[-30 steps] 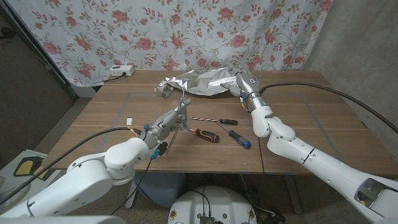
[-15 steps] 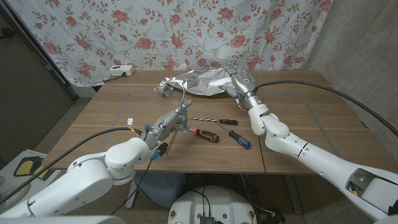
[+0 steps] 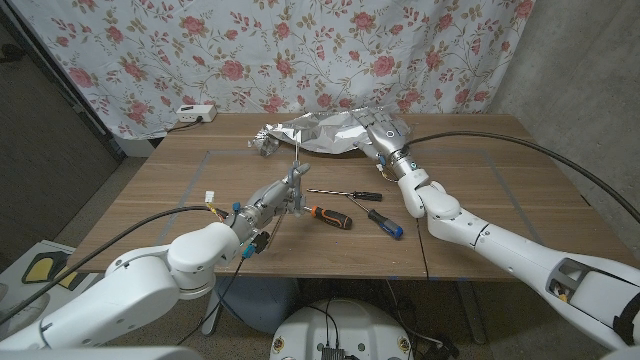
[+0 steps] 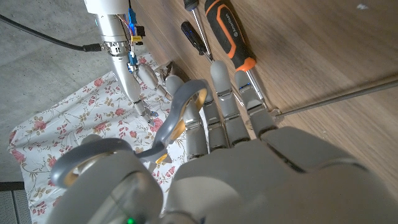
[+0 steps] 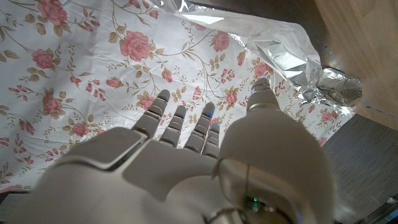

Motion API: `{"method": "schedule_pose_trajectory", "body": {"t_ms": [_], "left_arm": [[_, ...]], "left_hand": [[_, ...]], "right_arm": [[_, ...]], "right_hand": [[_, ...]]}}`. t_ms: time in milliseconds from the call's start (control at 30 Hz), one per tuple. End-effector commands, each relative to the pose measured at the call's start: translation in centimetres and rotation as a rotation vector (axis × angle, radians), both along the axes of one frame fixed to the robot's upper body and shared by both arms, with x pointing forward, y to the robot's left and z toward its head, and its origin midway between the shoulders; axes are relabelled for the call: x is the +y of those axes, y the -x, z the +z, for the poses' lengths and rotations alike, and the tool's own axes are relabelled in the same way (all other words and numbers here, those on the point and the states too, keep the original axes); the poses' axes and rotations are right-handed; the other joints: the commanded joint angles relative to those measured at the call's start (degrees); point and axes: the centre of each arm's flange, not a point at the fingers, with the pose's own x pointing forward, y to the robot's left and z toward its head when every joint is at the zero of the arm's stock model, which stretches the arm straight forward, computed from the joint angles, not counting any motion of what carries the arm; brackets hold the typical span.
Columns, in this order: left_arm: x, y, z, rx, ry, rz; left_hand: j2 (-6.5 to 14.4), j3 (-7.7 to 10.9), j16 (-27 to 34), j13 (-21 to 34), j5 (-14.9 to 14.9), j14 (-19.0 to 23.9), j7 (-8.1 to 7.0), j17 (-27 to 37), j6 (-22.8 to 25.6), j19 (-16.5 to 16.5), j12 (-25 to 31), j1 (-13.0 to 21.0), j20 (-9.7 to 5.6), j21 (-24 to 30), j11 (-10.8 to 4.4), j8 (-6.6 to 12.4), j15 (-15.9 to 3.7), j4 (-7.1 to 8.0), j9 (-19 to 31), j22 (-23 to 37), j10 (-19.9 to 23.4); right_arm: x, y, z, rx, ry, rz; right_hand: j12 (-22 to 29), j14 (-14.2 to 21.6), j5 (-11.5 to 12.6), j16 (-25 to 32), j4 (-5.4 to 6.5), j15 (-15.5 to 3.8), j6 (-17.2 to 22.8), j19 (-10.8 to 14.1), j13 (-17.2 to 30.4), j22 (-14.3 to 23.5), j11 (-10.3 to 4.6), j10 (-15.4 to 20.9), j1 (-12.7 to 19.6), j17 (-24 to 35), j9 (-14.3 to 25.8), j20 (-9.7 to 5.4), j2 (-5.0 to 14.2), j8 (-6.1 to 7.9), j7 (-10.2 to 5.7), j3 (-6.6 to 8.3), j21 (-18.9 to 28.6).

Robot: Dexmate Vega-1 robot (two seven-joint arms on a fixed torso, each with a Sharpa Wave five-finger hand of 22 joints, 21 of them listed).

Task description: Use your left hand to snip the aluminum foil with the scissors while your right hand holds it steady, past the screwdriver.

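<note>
A crumpled sheet of aluminum foil (image 3: 315, 133) lies at the table's far middle. My right hand (image 3: 385, 133) hovers at its right end with fingers spread and nothing in them; the right wrist view shows those fingers (image 5: 163, 118) reaching toward the foil (image 5: 292, 50), and contact cannot be told. My left hand (image 3: 278, 192) grips the grey-handled scissors (image 3: 297, 168) mid-table, blades pointing up and short of the foil. The left wrist view shows the scissor loop (image 4: 183, 102) held by that hand (image 4: 261, 168). An orange-handled screwdriver (image 3: 330, 216) lies just right of the left hand.
A thin black screwdriver (image 3: 345, 194) and a blue-tipped one (image 3: 383, 222) lie near the orange one. A white power strip (image 3: 195, 113) sits at the back left corner, a small white piece (image 3: 206, 195) at mid-left. A flowered curtain hangs behind the table.
My right hand has swung left and forward onto the foil's right end, turning its fingers toward it. The left hand and scissors have stayed put.
</note>
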Motion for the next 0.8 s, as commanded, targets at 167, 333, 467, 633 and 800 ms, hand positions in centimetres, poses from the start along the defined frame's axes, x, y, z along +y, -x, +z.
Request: {"method": "schedule_pose_trajectory", "body": {"t_ms": [167,333,467,633,800], "left_arm": [[0.1,0.5,-0.4,0.011,-0.005,0.0],[0.2,0.7,-0.5,0.012,0.0,0.002],[0.2,0.8,-0.6,0.013,-0.002,0.003],[0.3,0.8,-0.7,0.018,-0.002,0.0],[0.3,0.8,-0.7,0.012,0.002,0.008]], "left_hand": [[-1.6,-14.16,0.4,2.5,-0.5,-0.4,0.15,-0.2,-0.6,0.3,22.2,-0.3,-0.02,-0.2,-3.12,-0.29,-0.01,14.58,0.0,0.3,3.3],[-1.5,-14.16,0.6,2.3,-0.7,-0.5,0.16,-0.1,-0.4,0.3,21.9,0.0,0.0,-0.2,-3.12,-0.48,-0.15,14.87,-0.1,0.3,3.3],[-1.5,-14.15,0.7,3.3,-0.8,-0.6,0.22,-0.2,-0.4,0.3,22.3,0.1,0.03,-0.3,-3.16,-0.55,-0.04,15.07,0.0,0.3,3.0],[-1.4,-14.15,0.5,2.3,-0.9,-0.5,0.72,-0.7,1.0,0.2,21.7,0.2,0.03,-0.3,-3.32,-1.12,0.01,15.33,-1.3,0.4,3.3],[-1.4,-14.14,1.1,3.9,-1.0,-0.7,0.52,0.2,0.7,0.2,22.7,0.4,0.04,-0.3,-3.2,-1.17,0.05,15.47,-0.9,0.4,3.1]], "right_arm": [[-0.4,-2.5,-0.3,0.0,0.114,-0.069],[-0.8,-3.3,-0.5,0.013,0.135,-0.098],[-1.1,-3.7,-0.5,0.023,0.14,-0.126],[-1.3,-4.2,-0.6,0.036,0.151,-0.153],[-1.4,-4.7,-0.6,0.047,0.173,-0.172]], "right_hand": [[-1.5,-0.7,-0.1,0.4,-0.08,-9.89,-0.9,0.4,-0.3,0.1,-0.07,0.4,2.3,-0.5,0.0,-0.83,0.42,-0.4,-0.08,1.18,0.1],[-2.0,-0.8,-0.3,0.6,0.27,-9.69,-1.1,0.8,-0.4,0.1,-0.05,0.7,2.2,-0.7,0.0,-1.51,0.24,-0.42,0.12,1.16,0.2],[-2.2,-0.8,-0.3,0.7,0.37,-9.77,-1.3,0.9,-0.5,0.1,-0.05,0.8,2.3,-0.8,0.0,-1.66,0.24,-0.47,0.29,1.2,0.2],[-2.4,-0.9,-0.3,0.8,0.4,-9.78,-1.4,1.1,-0.5,0.2,-0.06,1.2,2.4,-1.0,-0.1,-1.52,0.16,-0.49,0.59,1.27,0.2],[-3.5,-1.5,-0.4,0.9,1.29,-9.59,-3.0,0.6,-0.6,0.2,0.0,0.7,0.9,-1.3,-0.1,-2.75,-0.59,-0.91,0.58,0.47,0.0]]}}
